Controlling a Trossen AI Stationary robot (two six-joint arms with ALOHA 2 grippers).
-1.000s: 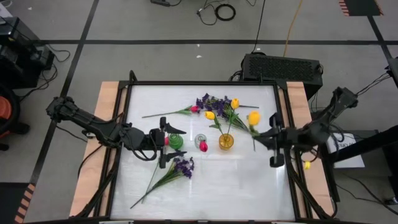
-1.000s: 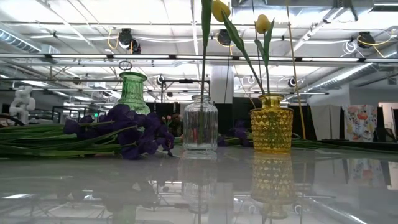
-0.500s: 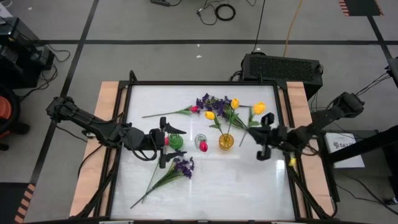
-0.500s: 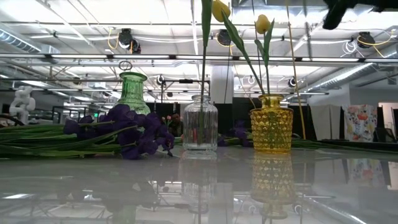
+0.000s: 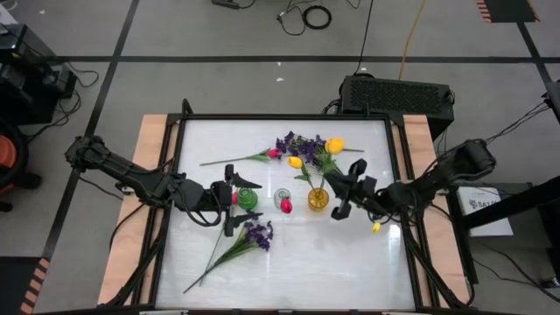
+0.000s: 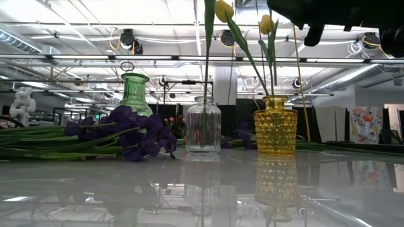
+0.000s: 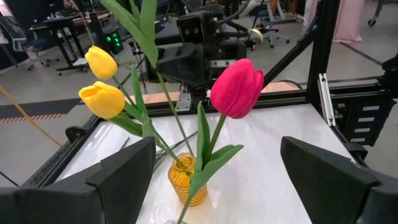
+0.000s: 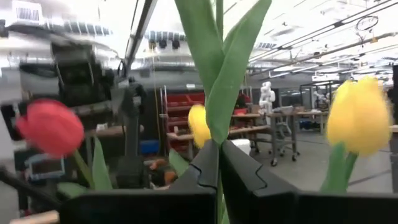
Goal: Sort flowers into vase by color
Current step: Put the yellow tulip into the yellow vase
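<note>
My right gripper [image 5: 336, 191] is shut on a yellow tulip [image 5: 334, 145], close to the right of the yellow vase [image 5: 318, 199]. That vase holds two yellow tulips [image 6: 222, 9]. A pink-red tulip [image 7: 236, 87] stands in the clear vase [image 5: 283, 201]. My left gripper [image 5: 229, 199] is open and empty beside the green vase [image 5: 248, 198]. One purple sprig [image 5: 256, 234] lies near the left. More purple sprigs [image 5: 297, 142] and a pink-red tulip [image 5: 273, 153] lie on the far side of the table. My right gripper pinches the yellow tulip's green stem and leaves [image 8: 217, 134] between its two fingers. The fingers lie about level and come from the table's right, across the stem. The tulip is lifted clear of the table, its leaves rising past the fingertips.
The three vases stand in a row at the table's middle. The glossy white tabletop [image 5: 350, 262] is bare at the near right. Wooden strips [image 5: 149, 175] and a black frame border the table. A black box [image 5: 398, 94] stands beyond the far edge.
My right gripper has gone toward the table's left edge, toward the yellow vase, carrying the yellow tulip clear of the table. The tulip's head now shows over the tulips in the yellow vase.
</note>
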